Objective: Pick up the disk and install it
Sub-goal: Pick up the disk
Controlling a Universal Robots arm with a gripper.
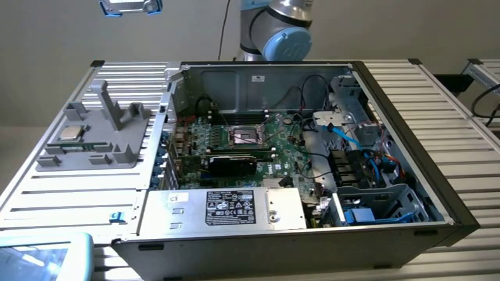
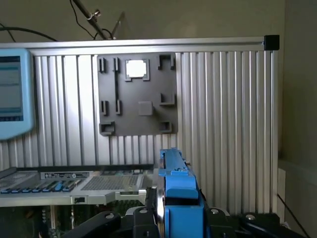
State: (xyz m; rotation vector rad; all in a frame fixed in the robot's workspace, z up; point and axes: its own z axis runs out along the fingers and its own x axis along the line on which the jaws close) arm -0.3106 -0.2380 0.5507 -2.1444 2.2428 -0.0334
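— One disk [image 1: 131, 6] is hanging high at about eleven o'clock in the exterior view, well clear of the open computer case [image 1: 258, 82]. Are you seeing what is carrying it?

— Yes. In the wrist view the gripper [image 2: 177, 222] is clamping it: the disk's [image 2: 174, 183] blue carrier is standing on edge between the black jaws, pinched from both sides.

— So which step are we watching?

— I am judging the pick-up as done and the carry as under way. No part of the disk is touching the case, so the install is not yet done.

— What is lying beneath it?

— The wrist camera is looking at the grey fixture [image 2: 137, 94], with a small silver chip [image 2: 136, 68] sitting in one pocket. In the exterior view that fixture [image 1: 102, 137] is resting at nine o'clock of the case, on the ribbed table [image 1: 437, 99].

— Where is the disk going, in your reading?

— Probably the metal drive cage [image 1: 383, 202] at about four o'clock, near the power supply [image 1: 226, 208] at six. I am guessing; I cannot tell whether a slot there is free.

— What is that asking of the arm?

— Crossing above the motherboard [image 1: 250, 137] without clipping the blue cables [image 1: 348, 137], keeping the grip firm, and squaring the carrier to the cage before any lowering.
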